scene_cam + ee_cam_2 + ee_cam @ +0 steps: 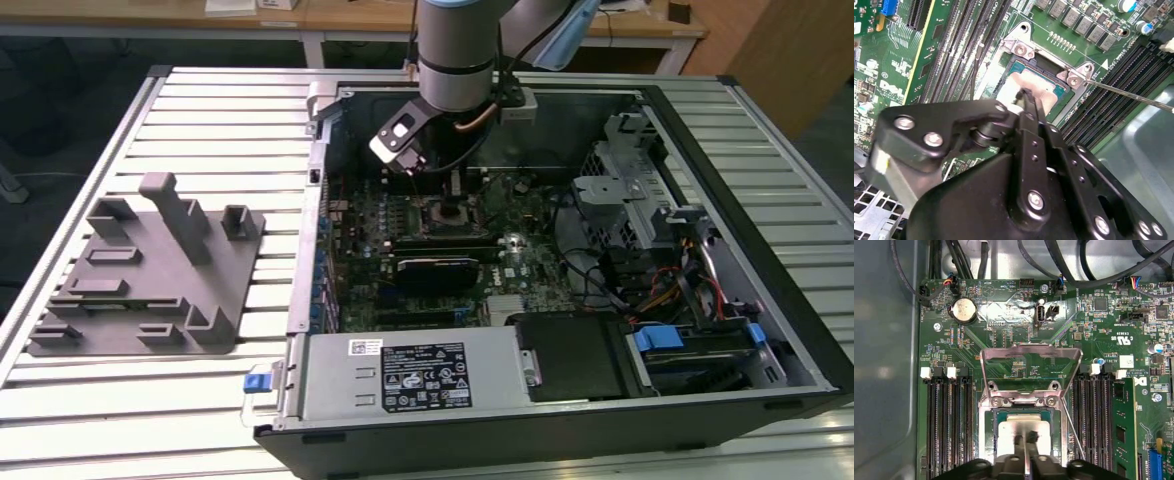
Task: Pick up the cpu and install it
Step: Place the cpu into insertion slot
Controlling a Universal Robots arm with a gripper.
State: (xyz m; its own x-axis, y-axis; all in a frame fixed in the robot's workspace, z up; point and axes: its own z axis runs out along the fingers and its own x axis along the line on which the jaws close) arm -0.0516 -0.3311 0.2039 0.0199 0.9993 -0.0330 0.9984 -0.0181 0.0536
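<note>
The cpu (1006, 432) is a flat square chip with a silvery top plate, lying flat inside the black socket frame (990, 440) of the green motherboard (1004, 330). The second wrist view shows the cpu (1046, 89) too. My gripper (1024, 439) hangs straight over the chip's middle, its two black fingertips (1025, 96) drawn together, at or just above the metal top. Nothing is between them. In the exterior view my gripper (429, 183) reaches down into the open computer case above the socket (447, 213).
The socket's metal load plate (1029, 357) stands flipped open beside the chip, and its thin lever rod (1134, 97) sticks out sideways. Memory slots (946, 425) flank the socket. A grey plastic fixture block (147, 270) sits outside the case, toward the exterior view's left. A power supply (407, 375) fills the case's near side.
</note>
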